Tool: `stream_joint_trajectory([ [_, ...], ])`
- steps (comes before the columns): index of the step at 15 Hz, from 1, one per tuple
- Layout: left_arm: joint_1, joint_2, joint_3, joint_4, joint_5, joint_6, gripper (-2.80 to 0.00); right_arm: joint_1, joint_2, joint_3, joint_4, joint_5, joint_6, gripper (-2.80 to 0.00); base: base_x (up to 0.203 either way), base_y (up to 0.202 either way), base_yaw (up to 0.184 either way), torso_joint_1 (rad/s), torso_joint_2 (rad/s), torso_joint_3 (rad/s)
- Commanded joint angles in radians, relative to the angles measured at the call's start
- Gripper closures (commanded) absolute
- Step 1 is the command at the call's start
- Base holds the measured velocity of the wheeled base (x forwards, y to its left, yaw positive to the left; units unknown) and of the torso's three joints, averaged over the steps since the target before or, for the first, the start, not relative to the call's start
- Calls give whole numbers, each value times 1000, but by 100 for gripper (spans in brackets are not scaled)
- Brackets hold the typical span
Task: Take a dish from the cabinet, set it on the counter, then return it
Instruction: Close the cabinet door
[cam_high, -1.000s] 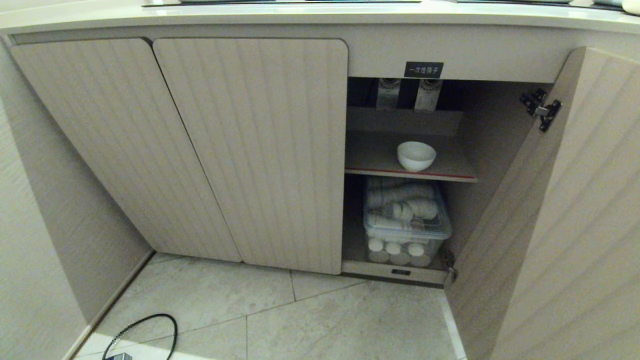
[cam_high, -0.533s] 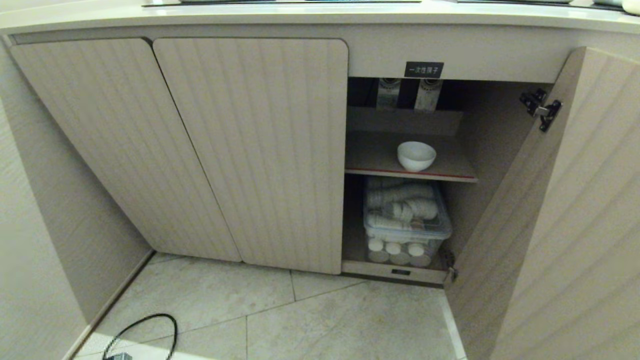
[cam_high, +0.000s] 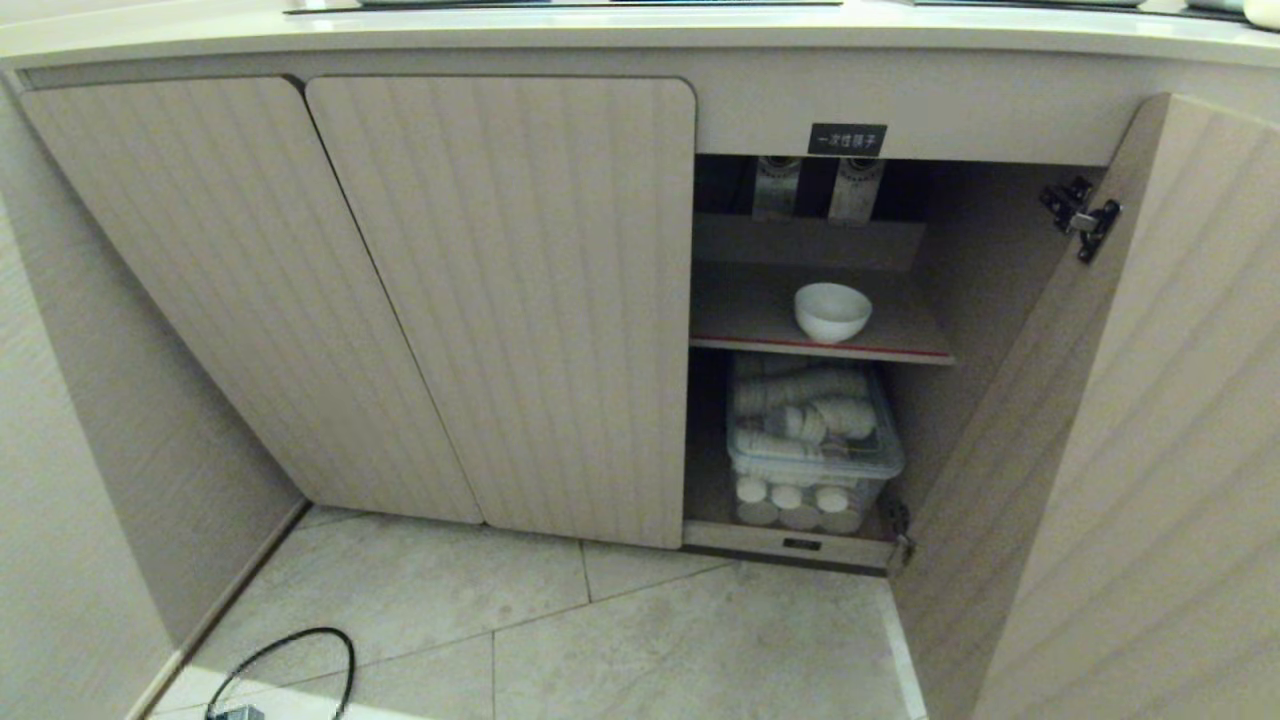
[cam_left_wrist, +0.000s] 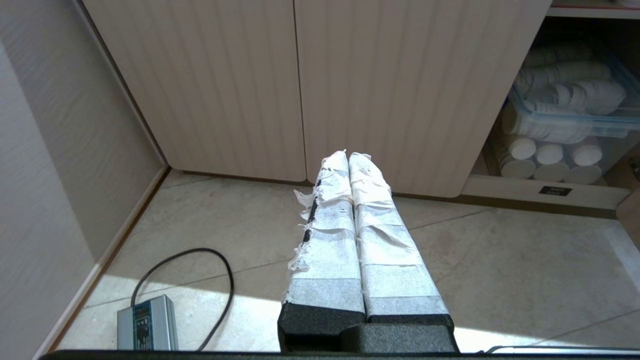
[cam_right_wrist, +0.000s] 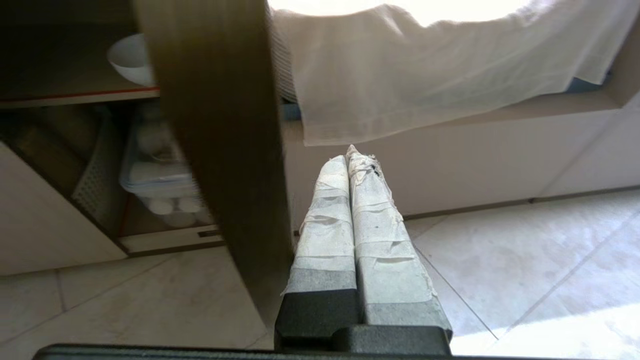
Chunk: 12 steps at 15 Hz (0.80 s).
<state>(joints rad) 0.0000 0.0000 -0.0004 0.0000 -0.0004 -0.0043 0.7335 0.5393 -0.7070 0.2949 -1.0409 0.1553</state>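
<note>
The dish (cam_high: 832, 311) sits upright on the red-edged shelf (cam_high: 740, 300) inside the cabinet (cam_high: 500, 300), towards the front and right of the shelf, touching nothing else; below it a clear lidded bin (cam_high: 812, 450) holds stacked white cups; the right-hand door (cam_high: 1130, 420) stands swung wide open, while the two doors to the left are closed; the counter (cam_high: 640, 30) runs across the top edge above them. The right gripper (cam_right_wrist: 354, 157) hangs low outside the open door, on its outer side, with its taped fingers pressed together and holding nothing; from its wrist view the dish (cam_right_wrist: 131, 59) shows past the door's edge, well apart from the fingertips. The left gripper (cam_left_wrist: 348, 156) is parked over the floor in front of the closed doors, fingers likewise together and empty; a black cable (cam_left_wrist: 200, 280) and a small grey box (cam_left_wrist: 147, 330) lie on the tiles nearby. Compared with a second ago, the dish, bin and shelf lie unchanged; the open door's edge has shifted only very slightly.
</note>
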Motion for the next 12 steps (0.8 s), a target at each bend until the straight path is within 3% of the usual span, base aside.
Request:
stream_joint_trajectory([
  [1, 0, 0, 0, 0, 0, 0, 0, 18, 19, -2, -10, -4, 1, 0, 0, 0, 0, 0, 0, 0],
  [12, 0, 0, 0, 0, 0, 0, 0, 101, 92, -5, -165, 30, 6, 0, 0, 0, 0, 0, 0, 0],
])
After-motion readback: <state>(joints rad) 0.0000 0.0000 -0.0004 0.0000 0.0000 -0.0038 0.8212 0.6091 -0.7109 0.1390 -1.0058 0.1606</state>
